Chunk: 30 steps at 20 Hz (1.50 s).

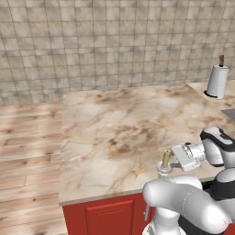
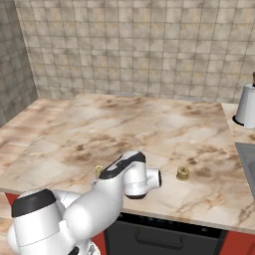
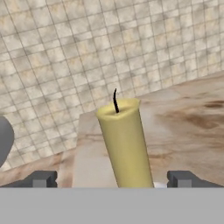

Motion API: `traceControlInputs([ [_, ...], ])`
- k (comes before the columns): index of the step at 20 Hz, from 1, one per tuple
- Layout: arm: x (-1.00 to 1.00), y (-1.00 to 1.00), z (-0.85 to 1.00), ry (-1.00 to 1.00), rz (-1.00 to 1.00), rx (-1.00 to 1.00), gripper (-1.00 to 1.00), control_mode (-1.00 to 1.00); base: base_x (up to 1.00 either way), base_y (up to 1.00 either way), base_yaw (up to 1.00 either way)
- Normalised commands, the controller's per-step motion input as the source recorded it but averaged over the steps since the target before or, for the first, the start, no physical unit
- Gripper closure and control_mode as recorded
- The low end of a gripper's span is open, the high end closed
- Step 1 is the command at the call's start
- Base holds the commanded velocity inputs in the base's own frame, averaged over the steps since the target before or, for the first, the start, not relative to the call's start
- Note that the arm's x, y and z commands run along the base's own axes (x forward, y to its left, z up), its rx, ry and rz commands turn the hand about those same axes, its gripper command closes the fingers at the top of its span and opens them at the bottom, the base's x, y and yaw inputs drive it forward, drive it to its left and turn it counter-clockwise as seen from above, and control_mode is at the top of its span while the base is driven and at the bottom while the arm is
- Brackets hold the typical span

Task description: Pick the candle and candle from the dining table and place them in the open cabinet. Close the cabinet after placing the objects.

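A slim olive-gold stick candle [image 1: 165,158] stands upright on a clear round dish [image 1: 164,170] near the front edge of the dining table [image 1: 105,133]. My gripper [image 1: 172,160] reaches at it from the right, level with the tabletop. In the hand view the candle [image 3: 124,142] stands close between my two fingertips [image 3: 42,179], and the gripper [image 3: 113,180] is open with gaps on both sides. My arm hides most of this candle [image 2: 98,170] in the right base view. The squat brass-gold candle [image 2: 183,173] sits on the table further right. The cabinet is out of view.
A white paper-towel roll [image 1: 217,81] stands at the table's far right corner. The corner of a grey sink [image 2: 247,159] cuts into the top on the right. A tiled wall runs behind the table, and wooden floor lies to its left.
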Motion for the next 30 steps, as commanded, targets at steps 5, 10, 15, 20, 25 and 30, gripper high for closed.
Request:
traceControlInputs([
  [5,0.17,0.09,-0.08,0.0,0.0,0.0,-1.0,-1.0,0.0,0.0,0.0],
  [10,0.16,0.02,-0.05,0.0,0.0,0.0,-1.0,-1.0,0.0,0.0,0.0],
  [15,0.11,0.0,-0.04,0.0,0.0,0.0,-1.0,-1.0,0.0,0.0,0.0],
  [20,0.05,0.05,-0.08,0.01,0.0,0.01,1.0,-1.0,0.0,0.0,0.0],
  [25,0.03,0.05,-0.07,0.03,0.0,0.0,1.0,-1.0,0.0,0.0,0.0],
  [30,0.0,-0.02,-0.01,0.0,0.0,0.03,1.0,-1.0,0.0,0.0,0.0],
])
